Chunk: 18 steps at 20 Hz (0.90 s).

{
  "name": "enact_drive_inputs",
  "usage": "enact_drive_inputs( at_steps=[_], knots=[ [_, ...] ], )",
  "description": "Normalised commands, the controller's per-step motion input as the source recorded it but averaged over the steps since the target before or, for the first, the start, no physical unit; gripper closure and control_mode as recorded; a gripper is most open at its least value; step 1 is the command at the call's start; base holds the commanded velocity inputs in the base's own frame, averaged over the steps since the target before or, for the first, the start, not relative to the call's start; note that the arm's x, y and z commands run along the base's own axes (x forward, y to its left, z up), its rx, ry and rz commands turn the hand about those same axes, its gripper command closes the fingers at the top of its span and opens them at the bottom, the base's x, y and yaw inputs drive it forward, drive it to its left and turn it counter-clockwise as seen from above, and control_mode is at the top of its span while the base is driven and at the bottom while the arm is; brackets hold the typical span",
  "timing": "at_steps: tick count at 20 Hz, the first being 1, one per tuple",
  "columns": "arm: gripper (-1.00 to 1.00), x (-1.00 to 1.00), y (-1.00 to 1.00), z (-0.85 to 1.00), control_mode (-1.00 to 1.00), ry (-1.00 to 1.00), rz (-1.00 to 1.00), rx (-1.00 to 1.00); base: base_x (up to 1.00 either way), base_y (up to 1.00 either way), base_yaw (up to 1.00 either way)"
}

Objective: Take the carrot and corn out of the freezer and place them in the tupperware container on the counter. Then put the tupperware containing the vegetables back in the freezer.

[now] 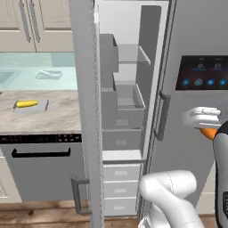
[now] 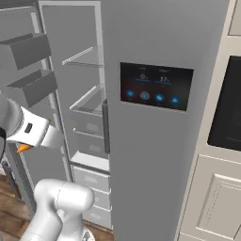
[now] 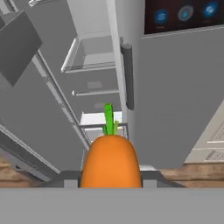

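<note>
The carrot [image 3: 111, 161] sits gripped in my hand [image 3: 111, 181], held in front of the open freezer [image 1: 122, 116]. Left of the freezer, the corn [image 1: 26, 103] lies in the tupperware container [image 1: 43, 107] on the table [image 1: 53, 118]. The small text on the door's display panel [image 2: 156, 85] is too blurred to read.

Glossy white rounded arm [image 1: 171, 189] segments, dark joint bands; a small dark marking, perhaps a label.
</note>
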Motion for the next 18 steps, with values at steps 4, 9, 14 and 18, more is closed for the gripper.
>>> enact_drive_inputs(
  at_steps=[4, 9, 14, 18],
  knots=[
    [1.00, 0.00, 0.00, 0.00, 1.00, 0.00, 0.00, 0.00, -0.81, 0.08, 0.03],
    [1.00, 0.00, 0.00, 0.00, 1.00, 0.00, 0.00, 0.00, -0.30, 0.22, 0.17],
    [1.00, 0.00, 0.00, 0.00, 1.00, 0.00, 0.00, 0.00, -0.52, 0.26, 0.24],
    [1.00, 0.00, 0.00, 0.00, 1.00, 0.00, 0.00, 0.00, -0.49, 0.43, 0.22]
  ],
)
